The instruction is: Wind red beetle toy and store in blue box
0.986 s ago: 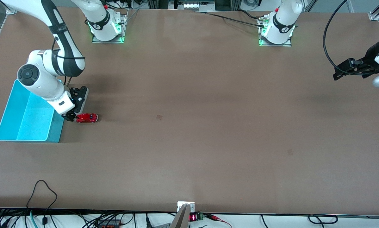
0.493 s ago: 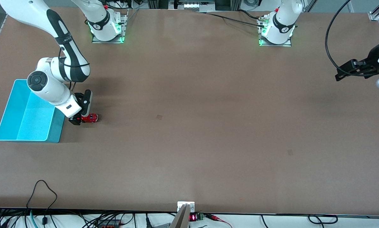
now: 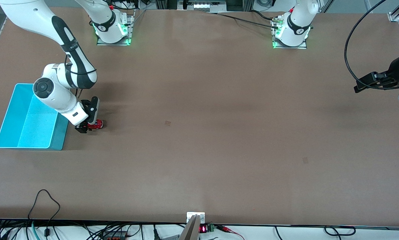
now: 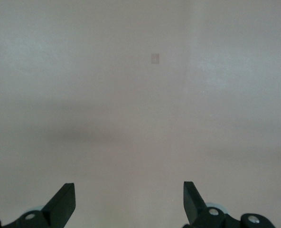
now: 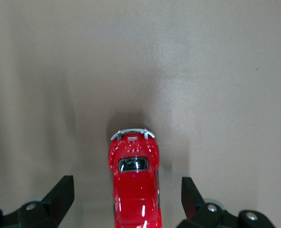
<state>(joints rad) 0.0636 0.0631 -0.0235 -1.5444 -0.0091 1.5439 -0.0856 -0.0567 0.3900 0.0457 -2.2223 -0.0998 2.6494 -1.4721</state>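
Closing stage: not reached; the right pincer (image 3: 86, 127) is down at the tabletop (image 3: 199, 133) with its fingers spread wide to either side of the red beetle toy (image 3: 95, 124), and I judge the grasp is about to be made, not made yet.
Toy position: standing on its wheels between the right pincer's two fingers (image 5: 60, 199), touching neither as far as the right wrist view shows, its body (image 5: 134, 190) running lengthwise out of the gap.
Winding: nothing shows whether the toy has been wound; I would count it as still to do.
Storing: not done; the blue box (image 3: 6, 116) sits beside the right pincer, toward the right arm's end of the tabletop, with nothing visible inside it.
Left pincer: (image 3: 362, 85) waiting out over the left arm's end of the tabletop, fingers (image 4: 62, 204) wide apart with only bare surface below.
Front view only: the box, both arms, and how near the toy lies to the box wall.
Right wrist view only: clear gaps on both sides of the toy, which the arm's wrist partly covers from the front.
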